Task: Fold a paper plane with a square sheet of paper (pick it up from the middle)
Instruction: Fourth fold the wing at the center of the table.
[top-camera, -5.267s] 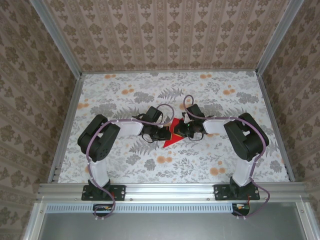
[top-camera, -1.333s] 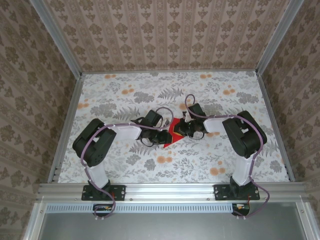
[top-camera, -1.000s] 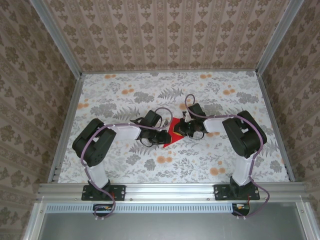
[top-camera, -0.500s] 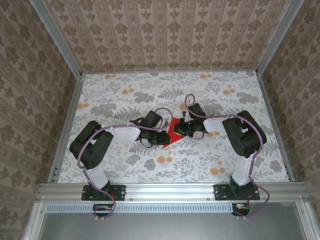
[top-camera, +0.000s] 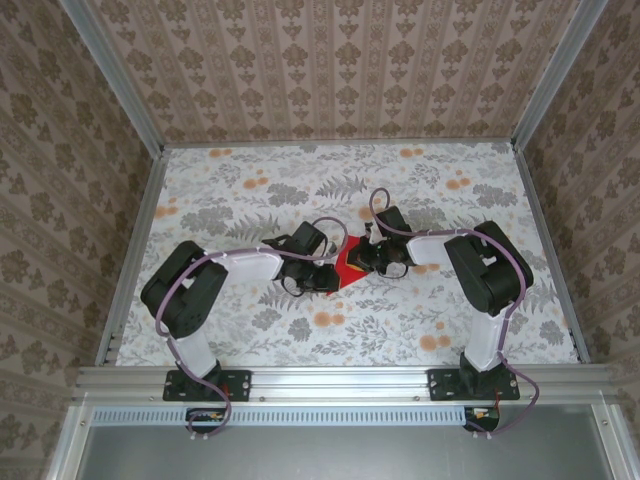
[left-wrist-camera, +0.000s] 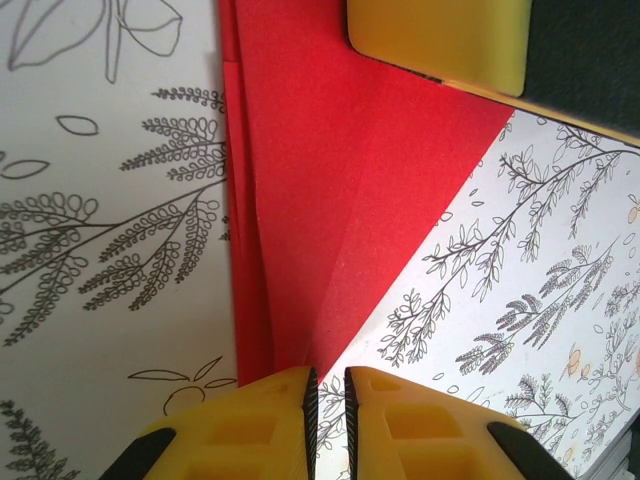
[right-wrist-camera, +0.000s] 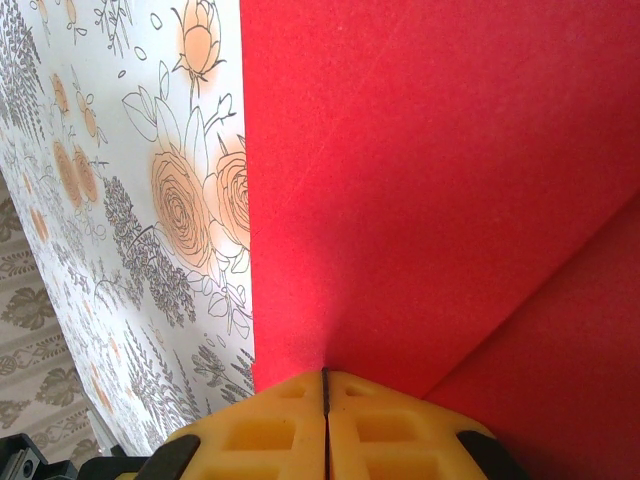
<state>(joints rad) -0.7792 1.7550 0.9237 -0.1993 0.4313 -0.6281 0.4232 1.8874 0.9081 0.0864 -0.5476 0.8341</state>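
**Fingers on the red paper: right pair closed, left pair narrowly apart**

Right fingers (right-wrist-camera: 270, 430) are closed flush, with only a hairline seam between them. Their tips meet the straight edge of the creased red paper sheet (right-wrist-camera: 430, 180). Whether they pinch that edge or merely press on it cannot be told. From the left wrist, one right finger (left-wrist-camera: 440, 35) sits on top of the paper.

Left fingers (left-wrist-camera: 240, 420) stand narrowly apart, and the counter (left-wrist-camera: 100, 250) shows through the slim gap. The paper (left-wrist-camera: 330, 200) tapers to a point that reaches the tip of one finger. A grip there cannot be confirmed.

From above, the sheet (top-camera: 346, 270) lies near the middle of the counter (top-camera: 300, 190), between the two wrists. It is a pointed, layered shape, with overlapping folds running along one side. Both arms reach inward over the counter's middle.
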